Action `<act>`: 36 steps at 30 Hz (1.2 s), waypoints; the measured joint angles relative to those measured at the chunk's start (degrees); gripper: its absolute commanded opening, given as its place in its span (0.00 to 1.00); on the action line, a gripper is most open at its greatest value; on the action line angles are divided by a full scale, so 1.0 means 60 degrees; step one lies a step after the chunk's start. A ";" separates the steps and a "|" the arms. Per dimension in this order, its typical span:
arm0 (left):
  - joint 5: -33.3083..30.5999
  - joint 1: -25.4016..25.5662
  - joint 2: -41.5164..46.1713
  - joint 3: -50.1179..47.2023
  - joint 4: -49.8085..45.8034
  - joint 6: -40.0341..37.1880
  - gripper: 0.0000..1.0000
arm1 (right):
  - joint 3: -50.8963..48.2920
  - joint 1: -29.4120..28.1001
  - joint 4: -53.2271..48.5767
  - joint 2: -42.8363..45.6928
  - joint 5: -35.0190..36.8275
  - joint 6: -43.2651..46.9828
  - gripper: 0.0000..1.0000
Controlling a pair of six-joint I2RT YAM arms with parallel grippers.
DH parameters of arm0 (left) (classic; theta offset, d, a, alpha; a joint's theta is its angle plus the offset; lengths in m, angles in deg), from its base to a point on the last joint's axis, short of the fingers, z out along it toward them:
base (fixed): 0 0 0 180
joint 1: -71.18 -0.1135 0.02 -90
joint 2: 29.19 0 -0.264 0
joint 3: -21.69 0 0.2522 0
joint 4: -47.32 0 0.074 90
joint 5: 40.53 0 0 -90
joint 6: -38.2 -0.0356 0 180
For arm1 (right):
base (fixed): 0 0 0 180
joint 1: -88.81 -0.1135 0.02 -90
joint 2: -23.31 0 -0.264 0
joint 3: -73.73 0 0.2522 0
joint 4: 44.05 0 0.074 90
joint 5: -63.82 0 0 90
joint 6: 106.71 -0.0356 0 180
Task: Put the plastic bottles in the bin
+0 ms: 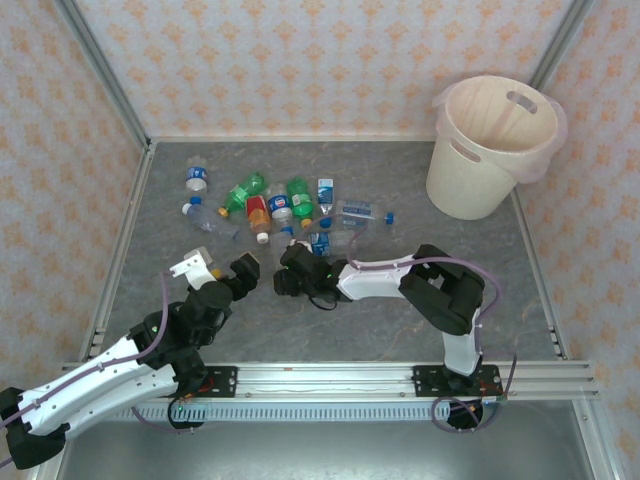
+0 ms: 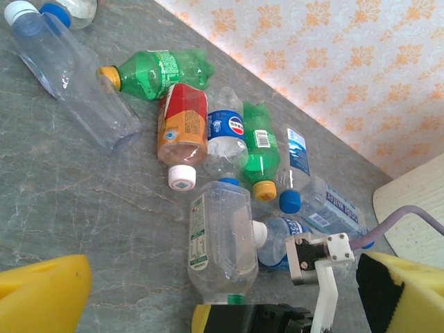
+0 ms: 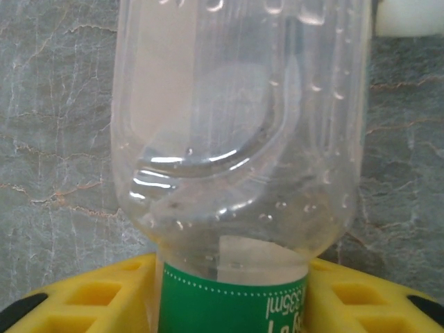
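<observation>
Several plastic bottles (image 1: pixel 270 205) lie in a loose heap at the middle back of the table. Among them are a green one (image 2: pixel 156 69), an orange-labelled one (image 2: pixel 182 125) and a blue-labelled one (image 2: pixel 224 139). At the heap's near edge lies a clear bottle (image 2: pixel 222 236) with a green band. My right gripper (image 3: pixel 229 291) is closing on its green-banded end, a yellow finger (image 3: pixel 361 295) at each side. My left gripper (image 1: pixel 218 268) hovers open just left of it, holding nothing. The bin (image 1: pixel 470 100) stands at the far right corner.
Patterned walls close the table at the back and both sides. A long clear bottle (image 2: pixel 76 76) lies apart at the heap's left. Bare grey tabletop (image 1: pixel 380 320) stretches between the heap and the arm bases. The right arm's white link (image 1: pixel 375 275) lies low across the table's middle.
</observation>
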 measured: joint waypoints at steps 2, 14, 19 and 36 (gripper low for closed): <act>0.0000 0.0000 0.0000 0.0004 -0.0004 0.0000 0.99 | 0.0000 -0.0025 -0.0051 0.0000 0.0044 0.0022 0.39; 0.0036 0.0000 -0.0113 0.0619 -0.0244 -0.0029 0.99 | -0.0229 -0.0317 -0.0135 0.0554 0.0466 0.0127 0.30; 0.0186 0.0000 -0.0412 0.1122 -0.0237 -0.0313 0.99 | -0.0576 -0.0335 -0.0186 0.1701 0.0794 0.0168 0.30; 0.2091 0.0000 -0.1785 0.2087 0.2073 -0.2022 0.99 | -0.1566 -0.0044 -0.0954 0.6193 0.2969 0.0087 0.29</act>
